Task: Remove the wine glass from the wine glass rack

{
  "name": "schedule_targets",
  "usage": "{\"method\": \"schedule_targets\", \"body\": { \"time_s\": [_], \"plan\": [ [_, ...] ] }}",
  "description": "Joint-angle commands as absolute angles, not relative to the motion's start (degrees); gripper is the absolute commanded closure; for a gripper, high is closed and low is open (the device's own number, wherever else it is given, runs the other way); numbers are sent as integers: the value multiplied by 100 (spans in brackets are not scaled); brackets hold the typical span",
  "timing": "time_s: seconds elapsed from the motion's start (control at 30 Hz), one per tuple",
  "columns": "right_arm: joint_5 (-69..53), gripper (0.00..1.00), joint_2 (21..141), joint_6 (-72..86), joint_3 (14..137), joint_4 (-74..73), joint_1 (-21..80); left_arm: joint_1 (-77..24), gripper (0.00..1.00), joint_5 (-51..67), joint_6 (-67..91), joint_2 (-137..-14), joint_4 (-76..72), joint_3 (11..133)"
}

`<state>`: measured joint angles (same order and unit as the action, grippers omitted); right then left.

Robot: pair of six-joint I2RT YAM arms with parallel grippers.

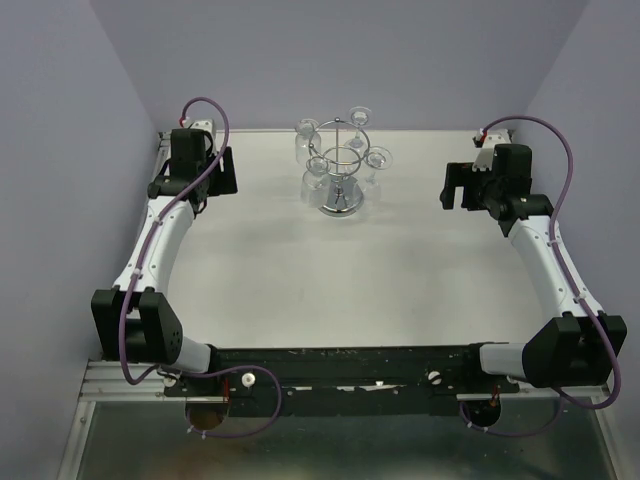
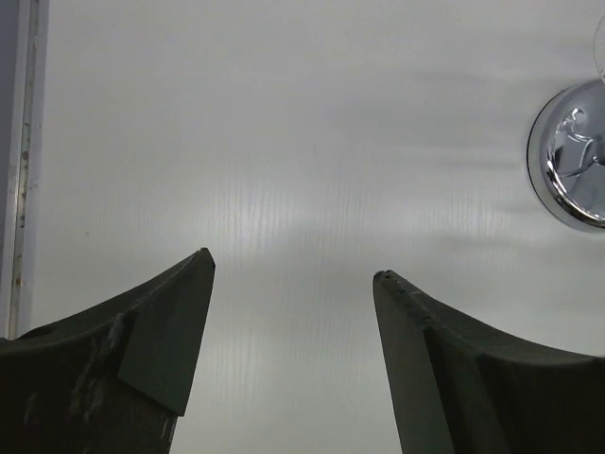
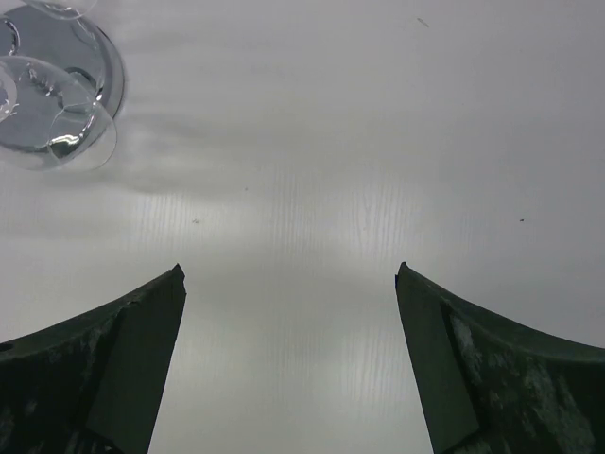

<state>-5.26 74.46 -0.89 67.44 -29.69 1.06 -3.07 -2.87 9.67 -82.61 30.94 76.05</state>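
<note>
Upright wine glass rack (image 1: 340, 200) stands between two released, empty pincers: rightward of left pincer (image 2: 293, 270), leftward of right pincer (image 3: 288, 270), the latter seemingly slightly nearer a hanging wine glass (image 1: 377, 160).

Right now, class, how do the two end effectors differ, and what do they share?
The left end effector has the rack's mirrored base to its right; the right end effector has a wine glass to its left. The right's jaws stand wider. Both are open, empty, above the table.
</note>
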Motion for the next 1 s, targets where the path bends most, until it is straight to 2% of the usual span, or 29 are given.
{"method": "schedule_targets", "body": {
  "time_s": [0.0, 0.1, 0.13, 0.17, 0.37, 0.5, 0.6, 0.7, 0.8, 0.97],
  "plan": [
    [-676, 0, 7374, -18, 6812, -3032, 88, -325, 16, -309, 1003, -7972, 2997, 7497],
    [-817, 0, 7339, -184, 6794, -3032, 79, -334, 15, -10, 670, -7998, 3172, 7506],
    [-870, 0, 7339, -263, 6794, -3024, 79, -343, 12, 287, 546, -7989, 3225, 7497],
    [-905, 0, 7339, -333, 6803, -3032, 79, -360, 1, 438, 467, -7981, 3260, 7480],
    [-1125, 0, 7321, -527, 6934, -3050, 79, -422, 1, 1553, 98, -7779, 3121, 7340],
    [-1309, 0, 7242, -519, 7136, -3076, 79, -439, 1, 2748, -385, -6955, 2183, 6480],
    [-1441, 0, 7295, -431, 7426, -3278, 79, -527, 1, 3233, -606, -6391, 1513, 5829],
    [-1634, 0, 7321, -290, 7611, -3366, 79, -676, 1, 3734, -852, -6328, 1494, 5748],
    [-1985, 0, 7321, -264, 7752, -3384, 79, -922, 1, 3736, -730, -6451, 1416, 5783],
    [-2530, 0, 7409, -18, 8050, -3401, 79, -1405, 1, 3596, -668, -6513, 433, 5476]
  ]
}}
